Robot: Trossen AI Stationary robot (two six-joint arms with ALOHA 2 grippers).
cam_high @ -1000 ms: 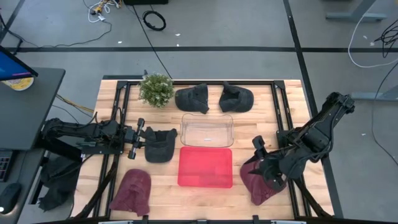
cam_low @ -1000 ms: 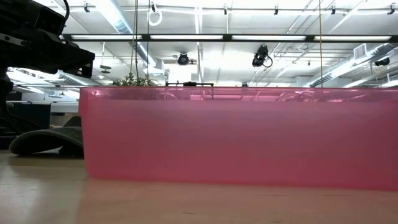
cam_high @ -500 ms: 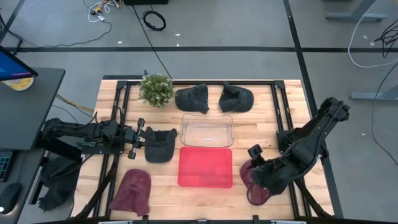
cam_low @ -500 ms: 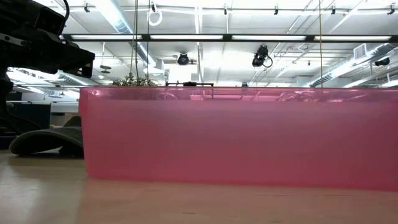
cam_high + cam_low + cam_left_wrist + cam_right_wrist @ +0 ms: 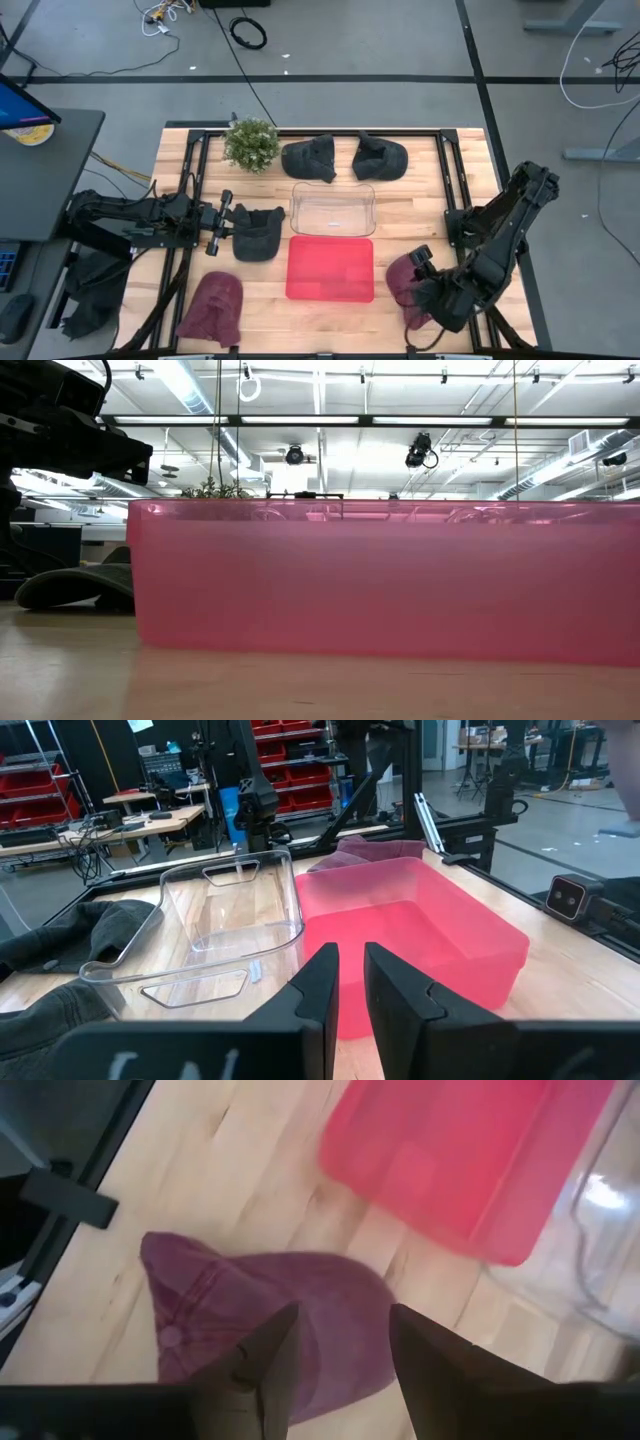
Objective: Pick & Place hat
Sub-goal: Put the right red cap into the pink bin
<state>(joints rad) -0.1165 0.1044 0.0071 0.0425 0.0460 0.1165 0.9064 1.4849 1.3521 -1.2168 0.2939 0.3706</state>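
Note:
A maroon hat [image 5: 402, 278] lies flat on the table at its near right, just right of the red bin [image 5: 330, 268]. My right gripper [image 5: 420, 292] hangs over it, open and pointing down. In the right wrist view its gripper [image 5: 340, 1350] has one finger on each side of the hat [image 5: 300, 1320] and stands clear of it. My left gripper [image 5: 224, 226] waits at the table's left beside a dark hat [image 5: 256, 233]. In the left wrist view its gripper [image 5: 350, 982] is shut to a slit.
A clear bin [image 5: 332, 208] stands just beyond the red bin. Two dark hats [image 5: 310, 158] [image 5: 382, 155] and a small plant [image 5: 251, 143] lie along the far edge. Another maroon hat [image 5: 213, 308] lies near left. In the low view the red bin [image 5: 385, 580] fills the picture.
My right gripper has moved toward the table's near edge over the maroon hat and has turned about, its arm swinging with it. The hat has stayed on the table. The left arm has kept still.

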